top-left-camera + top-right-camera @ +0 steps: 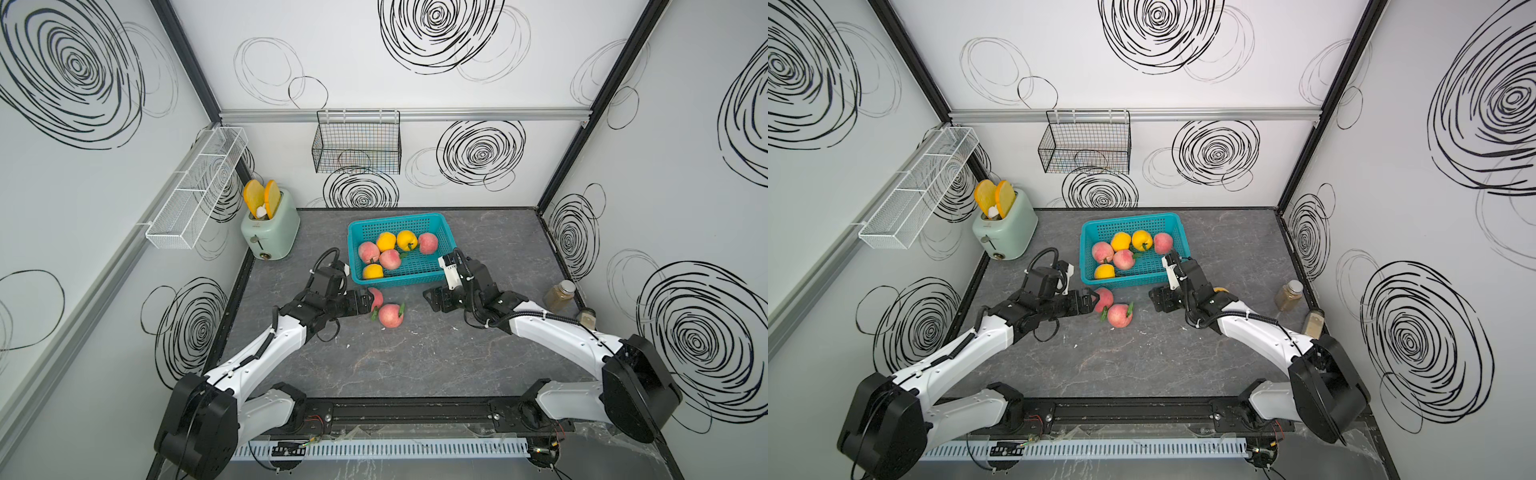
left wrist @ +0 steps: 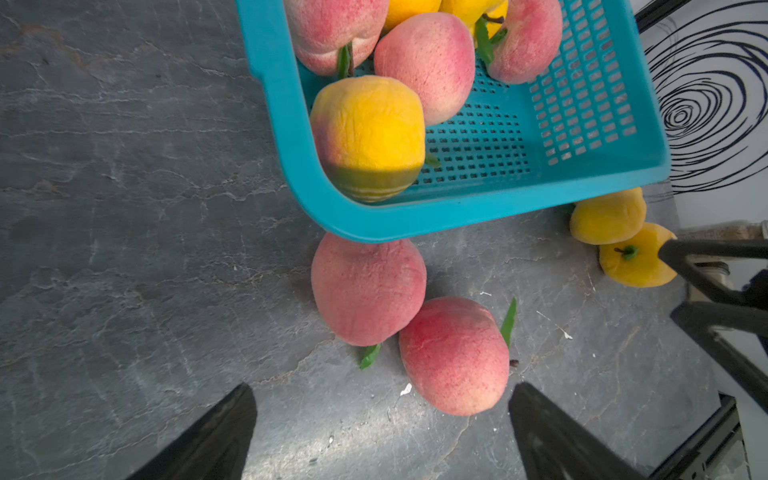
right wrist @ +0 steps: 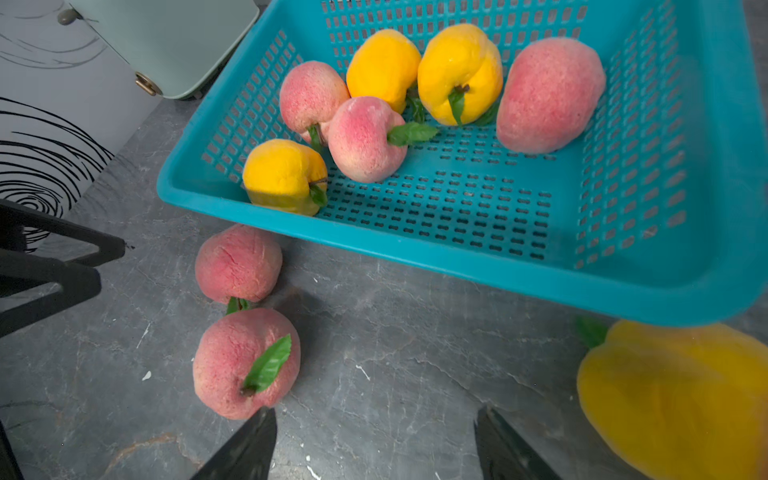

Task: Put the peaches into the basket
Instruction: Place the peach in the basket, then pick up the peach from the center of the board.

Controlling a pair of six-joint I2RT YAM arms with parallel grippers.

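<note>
Left pincer (image 2: 382, 392), right pincer (image 3: 376, 412) both spread, pink and yellow leafy peaches (image 3: 365, 141), teal lattice basket (image 3: 457, 268)

Light: bright, even, diffuse from overhead.
Shadows: soft, small under pink peach (image 3: 245, 361); dark band low on basketed yellow peach (image 2: 365, 183).
Glare: pale sheen on tabletop (image 2: 353, 449).
Edges: walls (image 1: 83, 249) bowed in both top views.
Blur: near yellow peach (image 3: 681, 399) soft.

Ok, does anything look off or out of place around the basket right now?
Nothing is spilled or broken, but four fruits lie outside the basket: a pink peach tucked under its near rim, a second pink peach touching it, and two yellow peaches by its near right corner.
</note>
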